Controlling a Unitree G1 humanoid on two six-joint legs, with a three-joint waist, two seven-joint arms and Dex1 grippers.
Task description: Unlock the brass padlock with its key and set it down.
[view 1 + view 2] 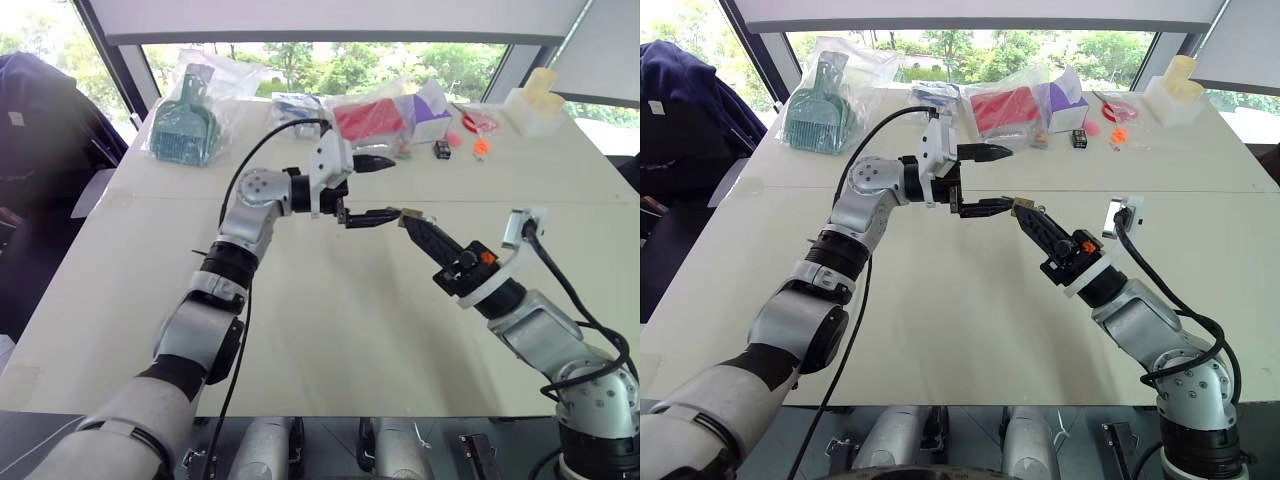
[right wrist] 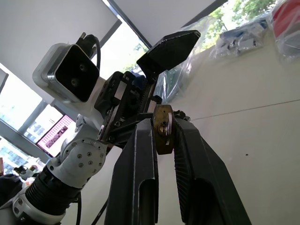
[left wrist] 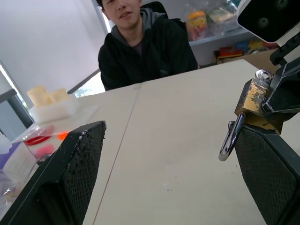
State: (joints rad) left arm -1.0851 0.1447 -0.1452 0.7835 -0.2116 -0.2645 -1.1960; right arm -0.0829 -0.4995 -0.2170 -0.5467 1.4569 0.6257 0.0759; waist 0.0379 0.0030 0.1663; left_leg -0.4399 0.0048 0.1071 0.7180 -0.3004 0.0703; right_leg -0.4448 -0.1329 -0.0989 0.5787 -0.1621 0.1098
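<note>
Your right gripper clenches the brass padlock above the table, its shackle hanging free; your left gripper stands spread wide beside it. Expect it small, rigid, slick: hold the flat body faces. Bagged items line the window edge; a person sits opposite.

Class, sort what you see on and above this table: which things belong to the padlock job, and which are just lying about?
Part of the job:
- brass padlock, pinched in the right gripper
- left gripper, open beside it

Just lying about:
- teal dustpan in a bag
- red item in a bag
- small black box
- white tray
</note>
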